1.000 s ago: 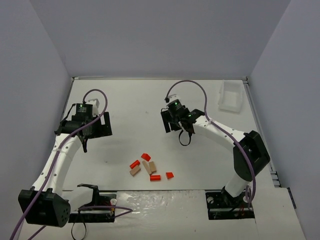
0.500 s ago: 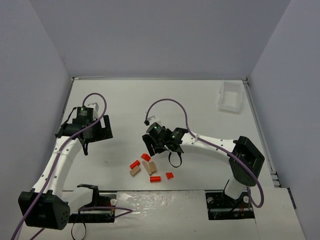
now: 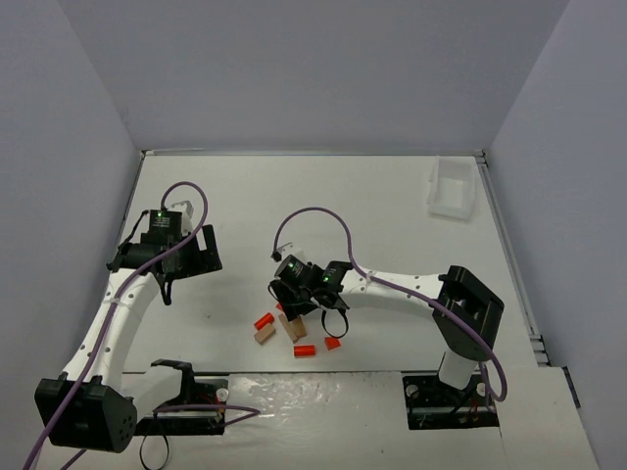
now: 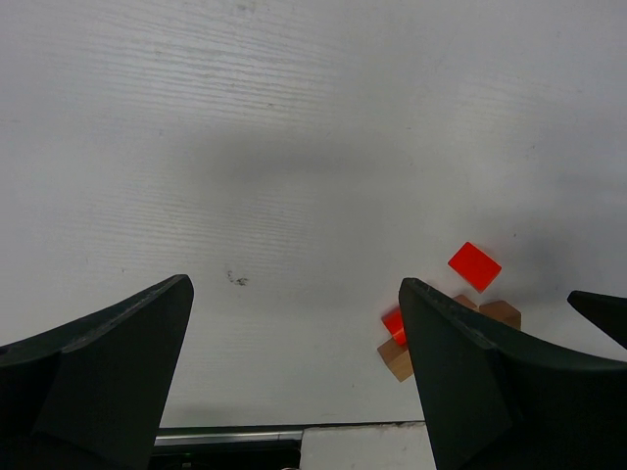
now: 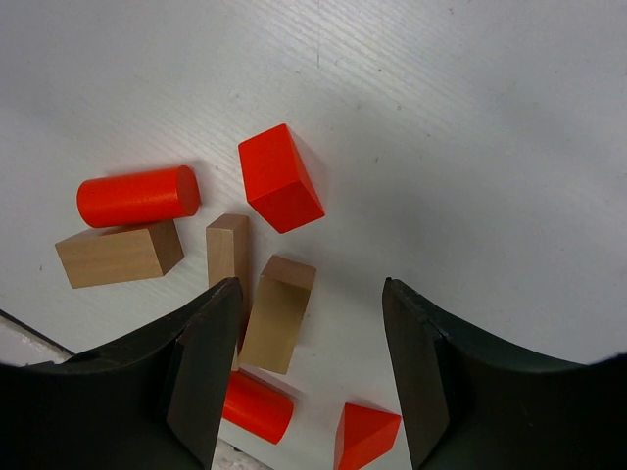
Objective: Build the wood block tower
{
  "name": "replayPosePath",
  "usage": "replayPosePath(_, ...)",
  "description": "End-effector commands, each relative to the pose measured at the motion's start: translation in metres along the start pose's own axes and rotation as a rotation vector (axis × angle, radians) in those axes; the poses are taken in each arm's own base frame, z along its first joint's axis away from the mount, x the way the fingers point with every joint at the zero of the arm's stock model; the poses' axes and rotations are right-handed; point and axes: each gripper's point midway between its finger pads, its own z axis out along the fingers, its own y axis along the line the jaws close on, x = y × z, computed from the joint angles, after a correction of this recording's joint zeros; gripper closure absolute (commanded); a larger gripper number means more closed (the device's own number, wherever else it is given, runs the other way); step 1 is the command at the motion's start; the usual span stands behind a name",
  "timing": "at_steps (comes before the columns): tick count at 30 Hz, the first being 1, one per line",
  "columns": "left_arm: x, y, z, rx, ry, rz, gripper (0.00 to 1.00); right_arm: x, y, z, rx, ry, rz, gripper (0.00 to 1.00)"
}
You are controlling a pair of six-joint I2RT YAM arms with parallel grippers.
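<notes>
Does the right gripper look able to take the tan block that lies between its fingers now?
Probably yes. The right gripper hangs open over that tan block, and nothing lies on top of it. A second tan block lies close beside it, near one finger, and might be caught too.

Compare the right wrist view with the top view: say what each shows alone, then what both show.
Right wrist only: the right hand from inside, its fingers apart over a tan block, gripping nothing. Top only: the tray at the far right and the left arm. Both: the red and tan blocks lying loose on the table, none stacked.
</notes>
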Motion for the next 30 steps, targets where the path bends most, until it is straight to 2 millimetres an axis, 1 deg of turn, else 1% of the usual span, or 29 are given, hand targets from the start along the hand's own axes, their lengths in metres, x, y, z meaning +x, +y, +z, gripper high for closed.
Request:
replayPosePath(1, -0.008, -0.005, -0.008, 0.026, -0.044, 0.021, 0.16, -0.004, 0.011, -0.003, -0.017, -0.020, 0.019, 0.44)
replayPosePath(3, -0.007, -0.005, -0.008, 0.025, -0.038, 0.025, 0.16, -0.001, 0.014, -0.001, -0.017, -0.014, 0.015, 0.45)
replayPosePath(7, -0.007, -0.006, -0.006, 0.028, -0.032, 0.029, 0.16, 0.005, 0.013, 0.003, -0.007, 0.001, 0.024, 0.46)
replayPosePath(11, -0.006, -0.005, -0.006, 0.028, -0.029, 0.033, 0.16, 0.009, 0.011, 0.005, 0.008, 0.009, 0.034, 0.51)
replayPosePath(19, -0.005, -0.005, -0.004, 0.028, -0.023, 0.033, 0.16, 0.014, 0.011, 0.010, 0.012, 0.029, 0.035, 0.55)
replayPosePath(30, -0.004, -0.004, -0.002, 0.023, -0.014, 0.029, 0.16, 0.024, 0.012, 0.018, 0.015, 0.070, 0.021, 0.57)
